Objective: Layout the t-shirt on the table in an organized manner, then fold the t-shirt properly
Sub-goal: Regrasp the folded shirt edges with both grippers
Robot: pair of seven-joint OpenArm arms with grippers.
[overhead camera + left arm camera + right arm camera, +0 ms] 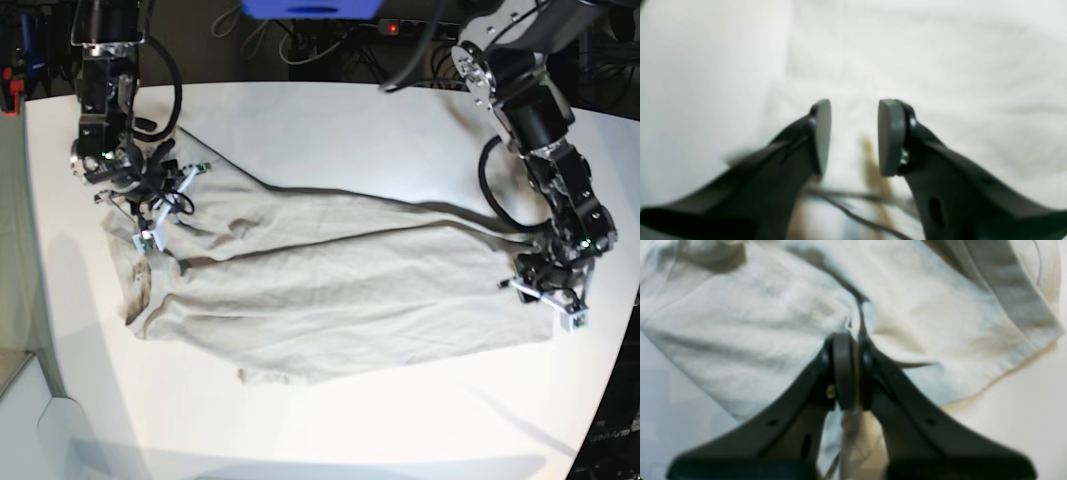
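Right wrist view: right gripper (pixel 853 371) fills the near foreground, jaws pressed together on a pinch of the t-shirt (pixel 750 326); a thin ridge of cloth rises from between the pads toward 12 o'clock. Beige fabric spreads outward from the pinch to 10 and 2 o'clock, with a hemmed edge running off at 3 to 4 o'clock. Bare white table (pixel 1023 413) shows at 4 o'clock and at 8 o'clock.

Left wrist view: left gripper (pixel 854 136) has jaws spread apart with a clear gap, and nothing sits between the grey pads (pixel 891 136). Blurred pale cloth lies beyond the tips; whether they touch it I cannot tell.

Base view: right gripper (pixel 150 232) sits at the shirt's 9 o'clock end, by the rumpled neck area, its arm reaching down from 11 o'clock. Left gripper (pixel 548 300) is low at the shirt's 3 o'clock end, over the hem edge, its arm bending down from 1 o'clock, wrist pointing at the table. The t-shirt (pixel 340 290) lies stretched lengthwise across the middle of the table (pixel 330 120), wrinkled, with a long fold along its upper side.
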